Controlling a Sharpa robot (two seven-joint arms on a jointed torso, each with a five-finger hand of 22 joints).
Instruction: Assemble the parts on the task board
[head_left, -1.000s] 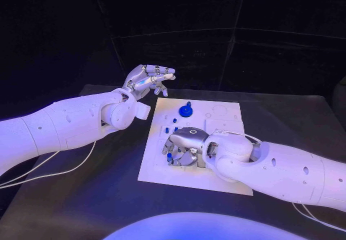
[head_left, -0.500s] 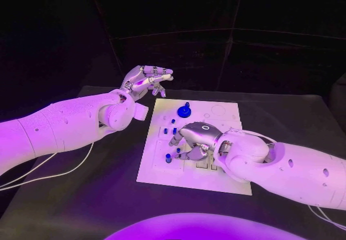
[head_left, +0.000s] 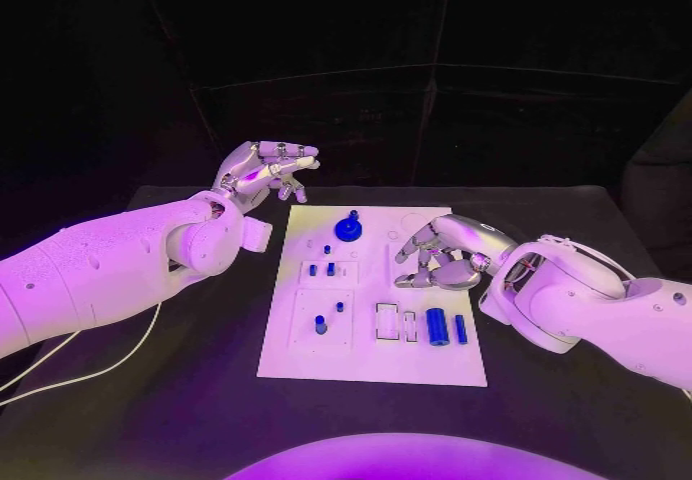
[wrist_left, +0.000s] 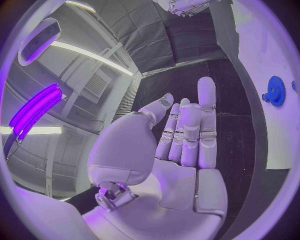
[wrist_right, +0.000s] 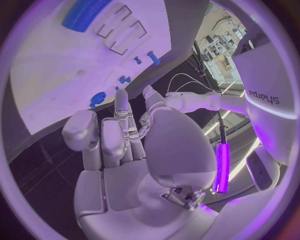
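Note:
The white task board (head_left: 433, 225) lies in the middle of the table. A blue gear (head_left: 348, 229) stands near its far edge, with small blue pegs (head_left: 320, 269) in front of it and two more pegs (head_left: 320, 324) lower down. Two blue cylinders (head_left: 436, 326) lie near the front right, beside white slots (head_left: 387, 321). My right hand (head_left: 444, 255) hovers over the board's right side, fingers loosely bent and holding nothing. My left hand (head_left: 267, 168) is raised beyond the board's far left corner, also holding nothing. The right wrist view shows the right hand (wrist_right: 125, 145), the board (wrist_right: 75, 65), a cylinder (wrist_right: 84, 12) and the gear (wrist_right: 97, 98).
Black table (head_left: 188, 360) surrounds the board, with dark walls behind. A white cable (head_left: 87, 370) trails on the table under my left arm. The left wrist view shows my left hand (wrist_left: 181, 145), the board's edge (wrist_left: 262, 50) and the gear (wrist_left: 275, 90).
My right hand has lifted off the board's front middle and drawn back to the right, uncovering the two blue cylinders. The camera has shifted. My left hand stays raised.

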